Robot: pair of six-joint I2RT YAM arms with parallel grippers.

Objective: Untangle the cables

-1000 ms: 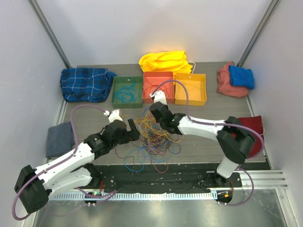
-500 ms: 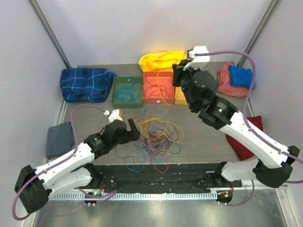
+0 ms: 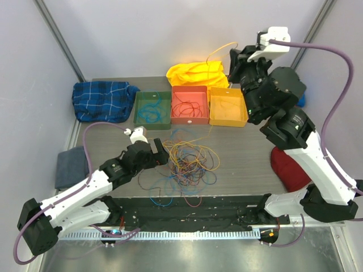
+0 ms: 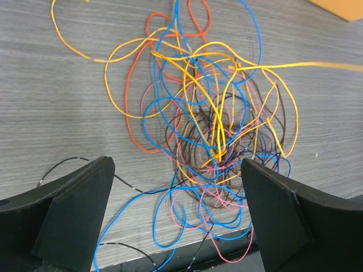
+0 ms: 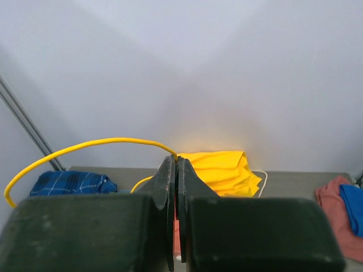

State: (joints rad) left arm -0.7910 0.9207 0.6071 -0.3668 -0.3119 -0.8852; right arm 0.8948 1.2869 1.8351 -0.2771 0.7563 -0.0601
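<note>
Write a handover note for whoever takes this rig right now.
Right pincer: shut on a yellow cable, held high at the back.
Left pincer: open, low over the tangle, gripping nothing.
Done: a few cables lie in the green bin, red bin and orange bin.
Left: the tangle sits knotted mid-table; yellow cable not binned yet.

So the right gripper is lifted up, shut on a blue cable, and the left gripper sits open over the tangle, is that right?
Almost. The cable in the right gripper is yellow, not blue; the right wrist view shows it clamped there. The left gripper is open over the tangle.
</note>
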